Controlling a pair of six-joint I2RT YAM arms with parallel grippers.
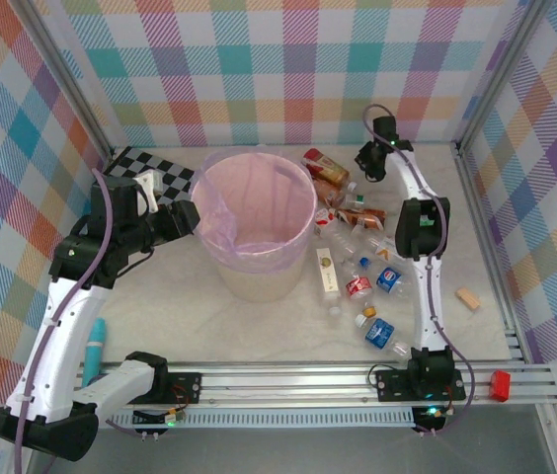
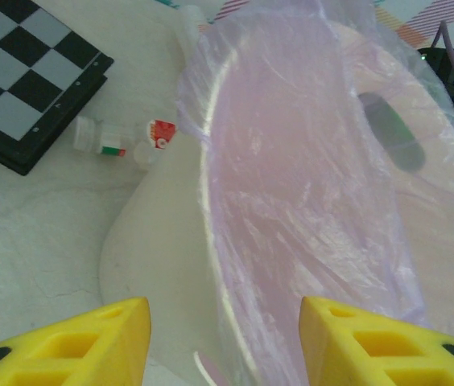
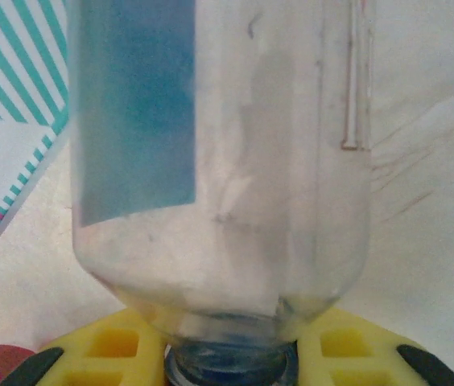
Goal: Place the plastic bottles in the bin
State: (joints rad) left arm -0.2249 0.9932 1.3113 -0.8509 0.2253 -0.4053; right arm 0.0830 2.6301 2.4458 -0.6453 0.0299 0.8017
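Your right pincer (image 3: 231, 358) is clenched on the neck of a clear bottle (image 3: 227, 161); the cap is visible between the yellow fingers (image 3: 348, 346), and the bottle's other end is cut off by the frame; you can make out a blue label and see-through walls. From above, that pincer sits at the far side of the bench (image 1: 259, 331), behind the heap of bottles (image 1: 358, 257) lying right of the pink bin (image 1: 303, 202). Your left pincer (image 2: 225, 338) is released; the bin's rim runs between its jaws, touching neither; a dark green blur (image 2: 392, 133) shows through the lilac bag (image 2: 307, 185), too smeared to name.
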